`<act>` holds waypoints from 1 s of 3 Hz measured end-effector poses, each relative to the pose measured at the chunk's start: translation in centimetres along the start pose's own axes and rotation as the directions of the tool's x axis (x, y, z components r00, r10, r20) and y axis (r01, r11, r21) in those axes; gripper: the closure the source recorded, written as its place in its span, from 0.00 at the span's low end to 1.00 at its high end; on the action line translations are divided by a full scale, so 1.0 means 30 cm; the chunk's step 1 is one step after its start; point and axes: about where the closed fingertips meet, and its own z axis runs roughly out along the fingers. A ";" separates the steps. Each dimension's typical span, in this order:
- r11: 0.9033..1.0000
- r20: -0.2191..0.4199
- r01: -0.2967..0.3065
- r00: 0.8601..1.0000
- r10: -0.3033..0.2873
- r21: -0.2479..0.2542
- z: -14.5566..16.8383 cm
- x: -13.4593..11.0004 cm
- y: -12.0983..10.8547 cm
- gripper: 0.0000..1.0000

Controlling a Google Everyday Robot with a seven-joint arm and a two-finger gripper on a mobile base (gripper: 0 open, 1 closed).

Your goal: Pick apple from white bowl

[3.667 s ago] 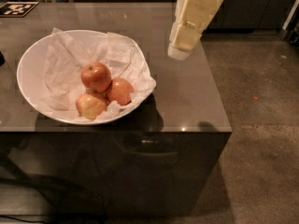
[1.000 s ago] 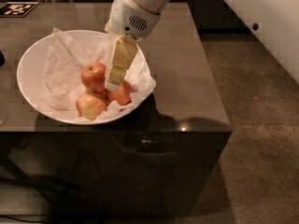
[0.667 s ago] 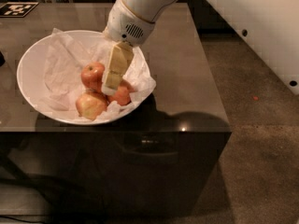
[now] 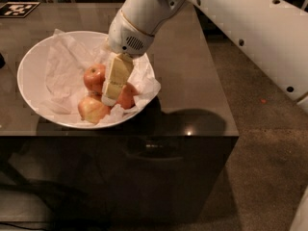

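Camera view, task thing: round, evenly deep red apple [image 4: 94,77] with a small stem dimple, lying in the wide, shallow, glossy white bowl [image 4: 30,64], just beside the pincer on its image-left side; touching or apart, cannot tell.
Handling: judged firm and fairly heavy, smooth-skinned, likely to slip or roll against its neighbours; bruises under a hard squeeze; best taken across the widest part, on opposite flanks.
Pincer: cream-coloured parallel-jaw gripper [image 4: 111,93], down in the pile between the deep red apple and an orange-red apple [image 4: 128,96]; spread, pressed together or pinching, cannot tell.
Arm pose: white arm [image 4: 240,18] reaching in from the upper right, rounded wrist housing [image 4: 137,25] above the pincer, pincer pointing steeply down.
Neighbours: pale yellow-blushed apple [image 4: 91,109] below-left of the pincer tip; crumpled white paper [image 4: 60,69] lining the bowl; dark glossy table [image 4: 192,81] underneath.
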 end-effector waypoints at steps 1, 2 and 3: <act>1.000 0.003 0.002 1.000 -0.002 -0.007 0.015 0.002 -0.004 0.00; 1.000 -0.010 0.017 1.000 -0.017 -0.016 0.021 -0.017 -0.012 0.00; 1.000 -0.011 0.017 1.000 -0.017 -0.017 0.022 -0.017 -0.013 0.00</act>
